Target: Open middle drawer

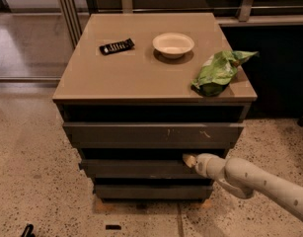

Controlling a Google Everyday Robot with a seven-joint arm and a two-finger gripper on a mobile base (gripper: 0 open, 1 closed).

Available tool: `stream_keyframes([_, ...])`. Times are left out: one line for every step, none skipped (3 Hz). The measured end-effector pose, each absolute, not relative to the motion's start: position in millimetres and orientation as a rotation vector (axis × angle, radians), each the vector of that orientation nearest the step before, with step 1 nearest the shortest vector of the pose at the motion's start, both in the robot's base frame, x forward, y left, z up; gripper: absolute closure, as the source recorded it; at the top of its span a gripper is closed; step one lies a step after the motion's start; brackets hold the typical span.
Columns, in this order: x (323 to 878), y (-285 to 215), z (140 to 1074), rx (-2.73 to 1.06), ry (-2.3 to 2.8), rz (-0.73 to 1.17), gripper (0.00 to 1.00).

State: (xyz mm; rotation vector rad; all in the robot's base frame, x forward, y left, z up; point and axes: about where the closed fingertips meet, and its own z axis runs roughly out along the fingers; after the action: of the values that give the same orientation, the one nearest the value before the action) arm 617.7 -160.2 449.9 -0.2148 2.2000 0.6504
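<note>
The middle drawer (136, 168) is a dark grey-brown plain flat front, second of three under the tan cabinet top. It stands slightly out from the cabinet, with a dark gap above it. My gripper (190, 160) comes in from the lower right on a pale arm. Its tip sits at the top edge of the middle drawer's front, near its right end, in the gap under the top drawer (153, 132). The top drawer has pale scratch marks. The bottom drawer (151, 191) looks narrowest.
On the cabinet top (116, 78) lie a black snack bar, a white bowl (173, 44) and a green chip bag (219, 70) near the right edge. Speckled floor surrounds the cabinet. A metal railing and dark counter stand behind.
</note>
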Motion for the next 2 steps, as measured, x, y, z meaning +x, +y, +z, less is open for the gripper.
stream_keyframes([617.7, -160.2, 452.4, -0.215, 2.2, 0.65, 1.0])
stream_keyframes([618.8, -161.6, 446.3, -0.207, 2.252, 0.629, 1.0])
